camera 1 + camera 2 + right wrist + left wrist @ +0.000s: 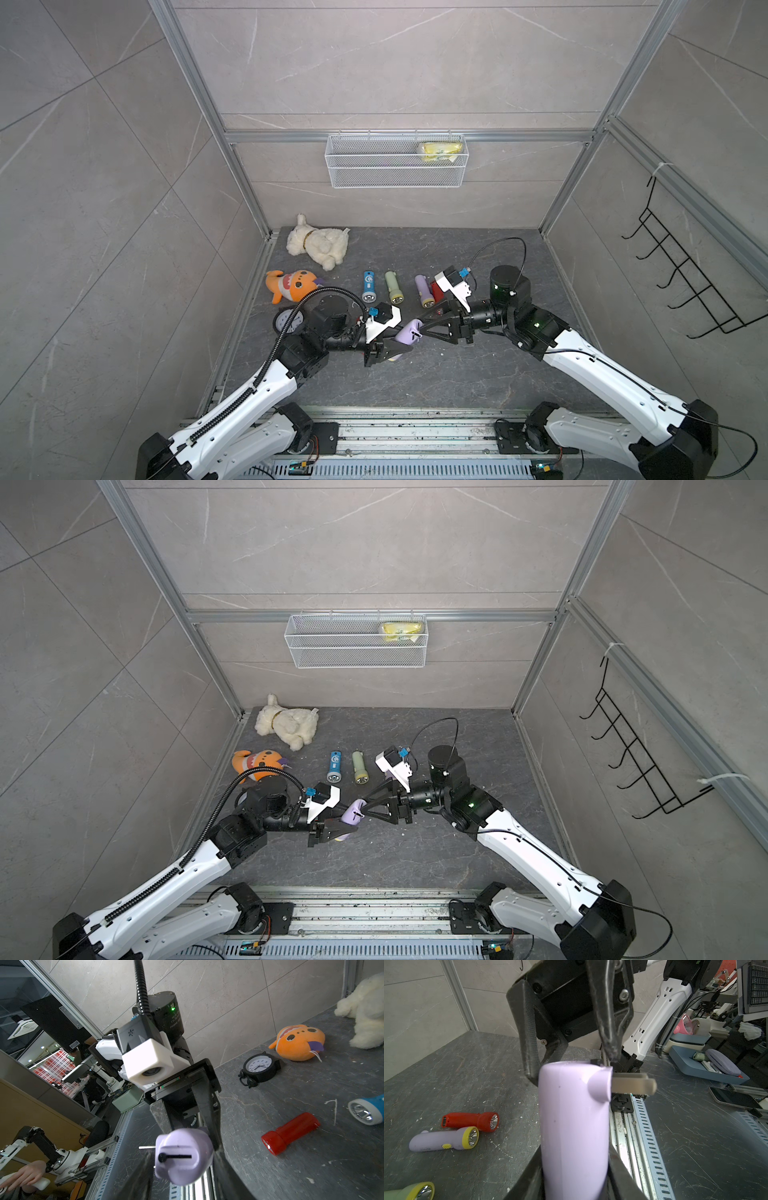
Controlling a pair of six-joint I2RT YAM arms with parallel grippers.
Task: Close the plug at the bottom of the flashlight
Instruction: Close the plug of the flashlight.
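A lilac flashlight (406, 333) (352, 813) is held off the table, and my left gripper (395, 348) (575, 1178) is shut on its body. Its bottom end (182, 1156) points at the right arm. The plug (633, 1084) sticks out sideways from that end as pale flat prongs; only a thin prong (146, 1147) shows in the right wrist view. My right gripper (420, 327) (182, 1153) is open, its jaws standing on either side of the bottom end. One fingertip (612, 1054) sits just above the plug's hinge bump.
On the table behind lie a blue flashlight (368, 286), a green one (393, 286), a lilac one with a yellow ring (424, 291) and a red one (291, 1132). A white plush (318, 245), an orange plush (291, 284) and a clock (286, 320) sit left. A wire basket (395, 178) hangs on the back wall.
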